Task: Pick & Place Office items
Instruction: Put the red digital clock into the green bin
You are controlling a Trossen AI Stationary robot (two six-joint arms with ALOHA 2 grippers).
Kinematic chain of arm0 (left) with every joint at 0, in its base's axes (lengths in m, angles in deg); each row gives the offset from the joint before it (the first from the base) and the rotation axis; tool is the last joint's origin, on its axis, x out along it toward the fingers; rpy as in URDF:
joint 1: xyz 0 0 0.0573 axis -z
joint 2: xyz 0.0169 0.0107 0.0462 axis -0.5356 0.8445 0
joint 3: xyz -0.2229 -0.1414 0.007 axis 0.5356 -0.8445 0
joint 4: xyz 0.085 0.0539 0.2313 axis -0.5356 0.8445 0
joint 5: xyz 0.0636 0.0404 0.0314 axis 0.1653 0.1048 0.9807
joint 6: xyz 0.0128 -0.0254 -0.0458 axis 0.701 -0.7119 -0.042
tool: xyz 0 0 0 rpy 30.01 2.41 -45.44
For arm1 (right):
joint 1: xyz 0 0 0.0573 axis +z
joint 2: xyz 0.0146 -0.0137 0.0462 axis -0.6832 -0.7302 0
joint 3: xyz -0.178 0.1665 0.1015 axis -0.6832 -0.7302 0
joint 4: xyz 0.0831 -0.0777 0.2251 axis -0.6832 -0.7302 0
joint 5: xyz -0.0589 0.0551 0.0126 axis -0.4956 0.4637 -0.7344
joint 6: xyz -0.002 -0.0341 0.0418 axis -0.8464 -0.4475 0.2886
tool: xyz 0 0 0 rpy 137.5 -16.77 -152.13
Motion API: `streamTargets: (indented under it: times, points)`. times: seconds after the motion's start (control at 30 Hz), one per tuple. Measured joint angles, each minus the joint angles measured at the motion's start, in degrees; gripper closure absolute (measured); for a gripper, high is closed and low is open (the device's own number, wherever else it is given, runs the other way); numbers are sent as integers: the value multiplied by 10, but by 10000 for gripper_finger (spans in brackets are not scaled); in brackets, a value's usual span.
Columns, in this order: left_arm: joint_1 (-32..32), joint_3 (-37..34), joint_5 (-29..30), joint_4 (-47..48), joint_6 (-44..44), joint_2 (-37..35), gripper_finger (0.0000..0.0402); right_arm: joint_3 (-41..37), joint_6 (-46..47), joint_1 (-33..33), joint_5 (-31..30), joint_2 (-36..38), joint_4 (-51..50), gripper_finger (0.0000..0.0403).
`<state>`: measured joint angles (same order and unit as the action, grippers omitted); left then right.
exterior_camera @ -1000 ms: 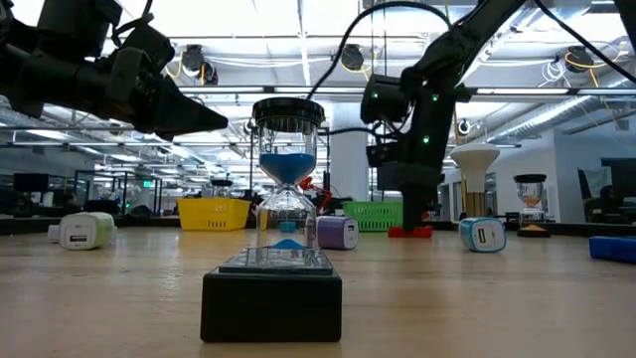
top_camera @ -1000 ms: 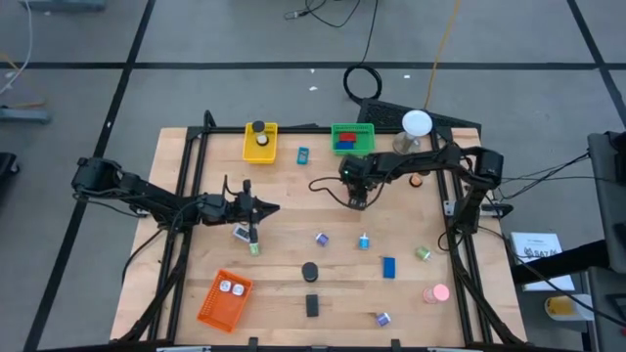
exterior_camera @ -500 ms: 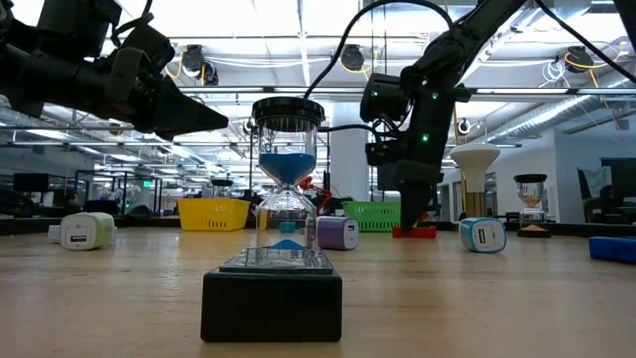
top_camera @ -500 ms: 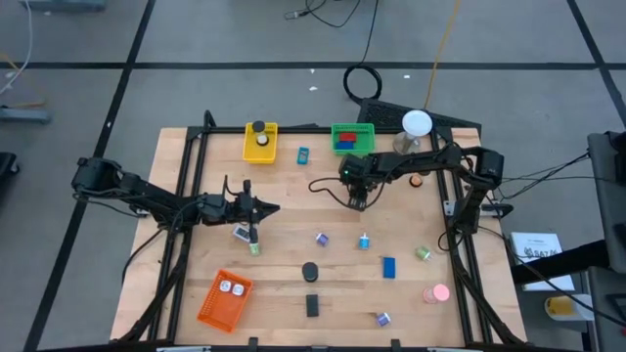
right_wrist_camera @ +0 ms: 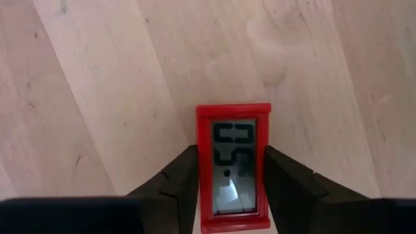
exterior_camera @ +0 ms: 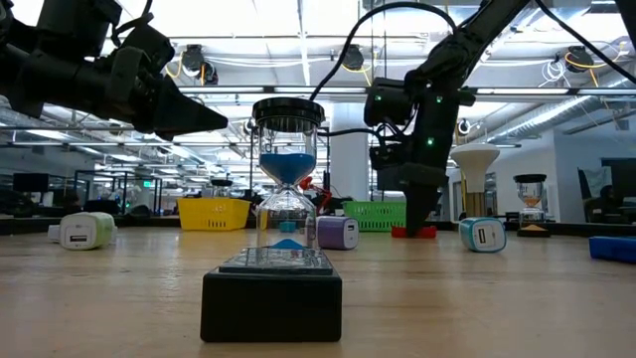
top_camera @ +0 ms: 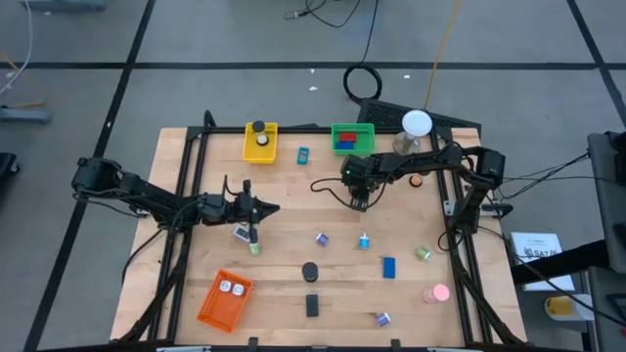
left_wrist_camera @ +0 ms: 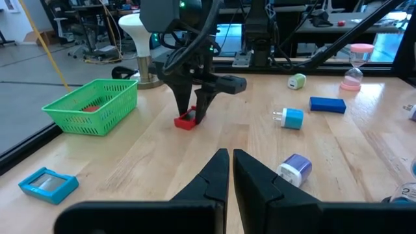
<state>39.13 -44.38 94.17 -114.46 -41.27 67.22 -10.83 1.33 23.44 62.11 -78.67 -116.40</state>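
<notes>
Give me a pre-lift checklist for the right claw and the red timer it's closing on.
1. Right claw straddles the red timer, one finger on each long side: ok.
2. Fingers pressed firmly on the timer: cannot tell; they sit at its edges, but a firm squeeze is not shown.
3. Timer lies flat on the table, nothing crowding it: ok.
4. Green basket close by, with room left inside beside a red and a blue piece: ok.
5. Left claw shut, empty and well back from the timer: ok.
6. Lamp with the white ball stands near the basket; clearance for the carry: cannot tell.
</notes>
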Motion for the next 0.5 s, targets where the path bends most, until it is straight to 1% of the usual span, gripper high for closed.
streamTargets:
  times: [0.1,0.27,0.43,0.5]
  points:
    - [0,0,0,0,0,0,376,6,-12,-2,-2,14,-9,274]
    - [0,0,0,0,0,0,376,51,-37,-20,-19,35,-11,259]
    - [0,0,0,0,0,0,376,116,-91,-66,-54,32,-29,268]
    - [0,0,0,0,0,0,376,143,-112,-87,-63,20,-26,269]
